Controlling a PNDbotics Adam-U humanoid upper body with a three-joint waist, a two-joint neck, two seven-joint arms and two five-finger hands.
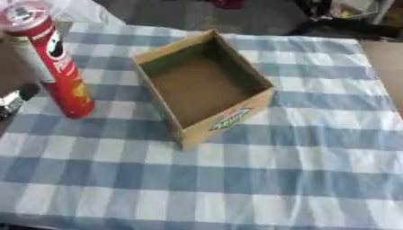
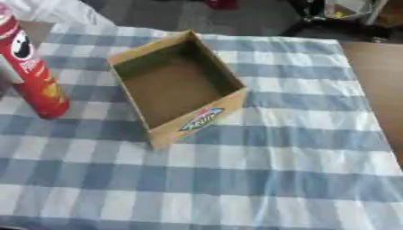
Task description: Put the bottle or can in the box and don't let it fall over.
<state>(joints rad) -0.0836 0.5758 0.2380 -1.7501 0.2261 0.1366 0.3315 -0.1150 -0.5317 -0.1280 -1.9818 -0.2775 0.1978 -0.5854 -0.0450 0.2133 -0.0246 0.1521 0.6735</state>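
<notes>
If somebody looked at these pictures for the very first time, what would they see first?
Probably the tall red can, standing upright on the left side of the blue and white checked tablecloth. Next would be the open cardboard box in the middle, just to the can's right, with nothing inside it and a colourful sticker on its near side. A bit of something black and silver peeks in at the left edge beside the can.

Partly readable text on can [image 1: 55, 63] or box [image 1: 206, 85]
</notes>
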